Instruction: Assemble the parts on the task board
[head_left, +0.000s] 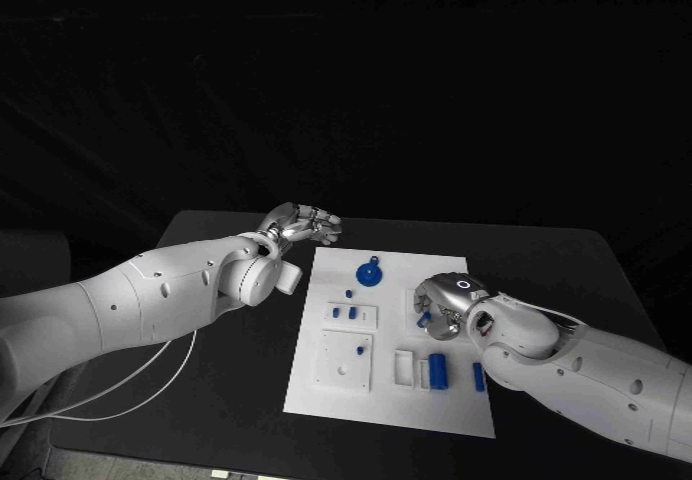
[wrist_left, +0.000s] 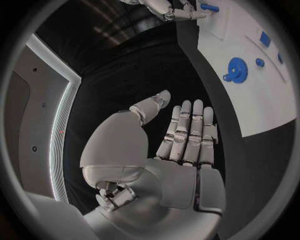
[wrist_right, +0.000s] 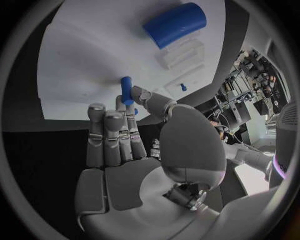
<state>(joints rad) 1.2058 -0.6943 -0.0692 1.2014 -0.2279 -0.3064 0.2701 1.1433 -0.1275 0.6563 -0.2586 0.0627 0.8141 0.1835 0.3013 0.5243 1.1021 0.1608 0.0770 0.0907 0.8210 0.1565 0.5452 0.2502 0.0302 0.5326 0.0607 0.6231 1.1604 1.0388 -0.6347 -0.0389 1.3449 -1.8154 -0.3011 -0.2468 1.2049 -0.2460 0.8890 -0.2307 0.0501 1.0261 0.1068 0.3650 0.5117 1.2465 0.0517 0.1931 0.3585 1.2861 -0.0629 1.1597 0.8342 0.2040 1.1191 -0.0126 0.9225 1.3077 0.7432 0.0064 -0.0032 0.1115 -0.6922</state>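
Note:
The white task board (head_left: 325, 395) lies mid-table. My right hand (head_left: 443, 302) hovers over its right middle and pinches a small blue peg (wrist_right: 127, 90) between thumb and finger, the peg's end close to the board (wrist_right: 81, 60). The peg also shows under the hand (head_left: 424, 320). My left hand (head_left: 300, 222) hangs off the board's far left corner, over the black table, with straight fingers (wrist_left: 187, 135) and nothing in it. A blue gear (head_left: 371, 272) (wrist_left: 236, 69) lies near the board's far edge, and it also shows past the left hand.
Two short blue pegs (head_left: 343, 313) stand in a white block left of the right hand. A blue cylinder (head_left: 437, 370) and a slim blue piece (head_left: 479, 375) lie near the board's right front. A white square plate sits at the left front.

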